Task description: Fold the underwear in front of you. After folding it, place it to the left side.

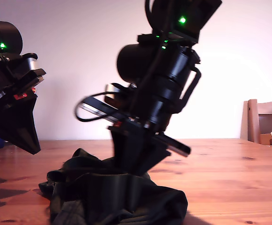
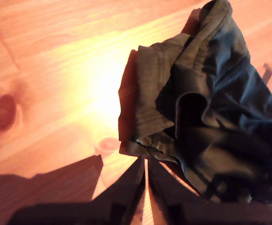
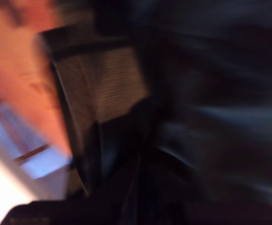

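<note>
Lifting now risks dragging the bunched underwear (image 1: pixel 112 197) unevenly: your second gripper (image 1: pixel 138 161) is buried in it, fingers unreadable, while your first gripper (image 2: pixel 146 185) hangs clenched and empty beside it.

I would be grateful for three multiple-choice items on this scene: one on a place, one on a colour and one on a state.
1. Where does the underwear lie?
A. on a chair
B. on the wooden table
C. in a basket

2. What colour are the lights glowing on the arms?
A. blue
B. white
C. green

3. How does the underwear lie?
A. crumpled in a heap
B. folded into a neat flat square
C. spread out smooth

Answers:
1 B, bare wood shows beside and behind the cloth.
2 C, green dots glow on both arms in the exterior view.
3 A, the first wrist view shows bunched, overlapping folds.
</note>
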Robot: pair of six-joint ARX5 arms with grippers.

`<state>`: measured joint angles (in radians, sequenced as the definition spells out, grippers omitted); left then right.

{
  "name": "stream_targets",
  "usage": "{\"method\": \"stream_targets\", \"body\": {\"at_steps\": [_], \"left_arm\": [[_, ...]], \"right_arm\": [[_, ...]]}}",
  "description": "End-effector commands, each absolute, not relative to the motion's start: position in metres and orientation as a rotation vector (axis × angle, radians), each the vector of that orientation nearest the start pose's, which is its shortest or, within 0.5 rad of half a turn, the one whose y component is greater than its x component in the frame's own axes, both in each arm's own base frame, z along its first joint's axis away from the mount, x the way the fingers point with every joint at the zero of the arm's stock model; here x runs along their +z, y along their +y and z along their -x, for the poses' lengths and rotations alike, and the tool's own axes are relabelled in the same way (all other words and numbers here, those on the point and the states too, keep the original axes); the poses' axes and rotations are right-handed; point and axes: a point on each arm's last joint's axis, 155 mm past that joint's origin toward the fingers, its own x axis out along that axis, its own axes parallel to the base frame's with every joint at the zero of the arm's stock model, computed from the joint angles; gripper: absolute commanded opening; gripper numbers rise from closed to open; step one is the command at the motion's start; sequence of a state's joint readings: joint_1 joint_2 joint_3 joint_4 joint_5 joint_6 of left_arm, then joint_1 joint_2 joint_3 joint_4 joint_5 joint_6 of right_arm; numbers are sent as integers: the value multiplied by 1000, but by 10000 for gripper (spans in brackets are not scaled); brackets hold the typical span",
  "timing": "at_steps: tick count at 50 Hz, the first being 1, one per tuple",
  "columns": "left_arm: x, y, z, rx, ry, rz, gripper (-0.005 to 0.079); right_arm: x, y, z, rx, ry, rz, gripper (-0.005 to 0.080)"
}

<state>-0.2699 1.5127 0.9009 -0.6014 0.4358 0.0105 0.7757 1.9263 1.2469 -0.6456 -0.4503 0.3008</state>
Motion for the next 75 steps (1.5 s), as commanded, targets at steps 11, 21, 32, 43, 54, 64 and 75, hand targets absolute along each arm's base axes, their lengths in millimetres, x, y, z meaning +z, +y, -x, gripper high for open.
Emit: {"method": "stream_targets", "body": {"at_steps": [11,21,32,43,54,64,75], "left_arm": [[59,-154,-297,-609,1207,100,-19],[66,-156,-301,-618,1189,108,-19],[68,-160,-300,-638,1191,123,-19],[74,-170,-296,-703,1181,156,-19],[86,-181,-307,-773,1090,150,-19],[97,-197,-305,-866,1051,187,-19],[108,-214,-313,-946,928,105,-19]], "right_arm": [[23,355,-212,869,1521,-34,-11],[25,365,-205,887,1512,-35,-11],[26,375,-194,919,1500,-9,-11],[34,377,-214,924,1448,-50,-11],[49,360,-238,965,1399,-77,-11],[74,341,-269,987,1268,-51,-11],[92,308,-319,883,1056,122,-11]]}}
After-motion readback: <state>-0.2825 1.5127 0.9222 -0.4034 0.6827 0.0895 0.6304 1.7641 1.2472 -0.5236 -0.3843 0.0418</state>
